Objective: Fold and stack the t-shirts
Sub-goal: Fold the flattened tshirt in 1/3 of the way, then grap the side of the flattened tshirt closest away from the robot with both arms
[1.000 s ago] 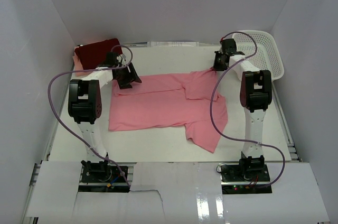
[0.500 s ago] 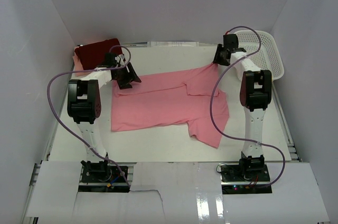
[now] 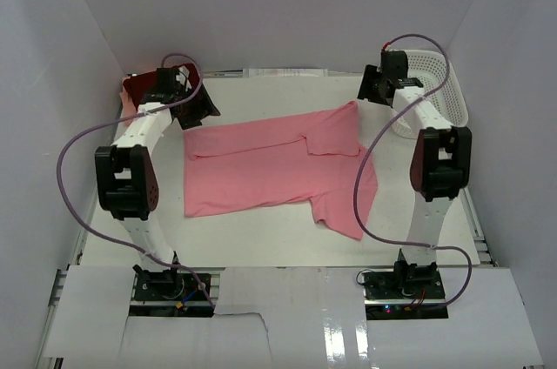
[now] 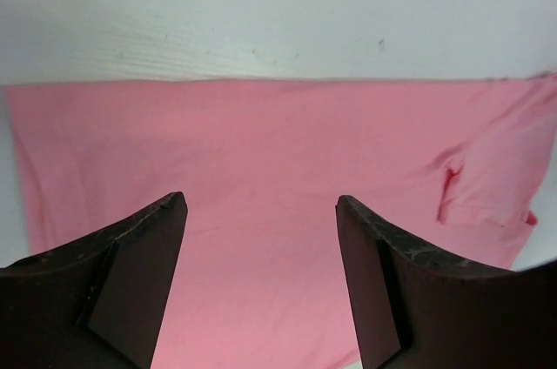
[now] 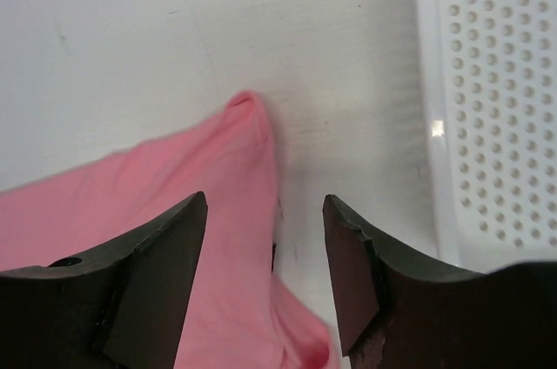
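A salmon-pink t-shirt point(image 3: 270, 164) lies flat across the middle of the table, one sleeve folded in at the top right and its lower right part reaching toward the front. A dark maroon t-shirt point(image 3: 139, 88) sits at the back left corner, partly hidden by my left arm. My left gripper point(image 3: 197, 108) hovers open just beyond the pink shirt's back left edge; in the left wrist view the left gripper point(image 4: 261, 202) has only the pink cloth point(image 4: 261, 134) below it. My right gripper point(image 3: 370, 90) is open above the shirt's back right tip point(image 5: 248, 112), holding nothing.
A white mesh basket point(image 3: 439, 82) stands at the back right, close to my right gripper, and its perforated wall point(image 5: 496, 99) fills the right side of the right wrist view. White walls enclose the table on three sides.
My right gripper opened, let go of the pink shirt's back right corner and drew back toward the basket. My left arm lifted up, off the shirt.
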### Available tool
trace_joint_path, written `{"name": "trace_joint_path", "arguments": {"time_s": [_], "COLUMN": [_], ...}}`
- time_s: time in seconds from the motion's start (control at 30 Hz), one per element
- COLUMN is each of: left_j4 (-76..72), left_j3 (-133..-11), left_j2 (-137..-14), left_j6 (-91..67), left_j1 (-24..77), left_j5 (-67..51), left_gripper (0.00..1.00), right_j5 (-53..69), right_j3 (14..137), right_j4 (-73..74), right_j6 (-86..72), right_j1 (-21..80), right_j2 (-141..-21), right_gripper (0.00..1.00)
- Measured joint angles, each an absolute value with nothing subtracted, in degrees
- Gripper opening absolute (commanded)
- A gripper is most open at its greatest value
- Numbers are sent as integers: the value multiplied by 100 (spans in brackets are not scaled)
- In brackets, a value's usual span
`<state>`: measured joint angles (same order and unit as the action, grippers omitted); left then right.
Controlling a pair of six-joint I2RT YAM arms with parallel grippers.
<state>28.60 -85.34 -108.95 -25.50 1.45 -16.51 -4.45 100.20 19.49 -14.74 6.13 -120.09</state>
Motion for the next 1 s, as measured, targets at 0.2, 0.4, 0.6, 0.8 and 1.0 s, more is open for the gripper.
{"name": "trace_joint_path", "arguments": {"time_s": [0.2, 0.4, 0.6, 0.8, 1.0], "left_j4": [2882, 2829, 3319, 3420, 3618], "left_j3": [-8237, -6036, -4139, -3588, -3306], "left_j2": [-9074, -7008, -5802, -4510, -4521], "left_j6": [-2486, -2812, -3629, -4471, -4873], "left_j1": [32, -316, -325, -327, -327], "left_j5": [-1245, -1079, -1009, -1264, -1284], "left_gripper": [78, 79, 79, 81, 95], "right_j5": [-375, -117, 473, 574, 642], "right_j3": [8224, 6233, 4333, 3844, 3470], "right_j4": [1723, 1935, 2707, 3428, 3535], "right_j6": [-1516, -1651, -1894, -2078, -2475], "right_j1": [659, 1072, 1365, 2018, 2497], "right_j2": [-9452, -7531, -6604, -5712, -5592], "right_gripper": [62, 62, 60, 58, 54]}}
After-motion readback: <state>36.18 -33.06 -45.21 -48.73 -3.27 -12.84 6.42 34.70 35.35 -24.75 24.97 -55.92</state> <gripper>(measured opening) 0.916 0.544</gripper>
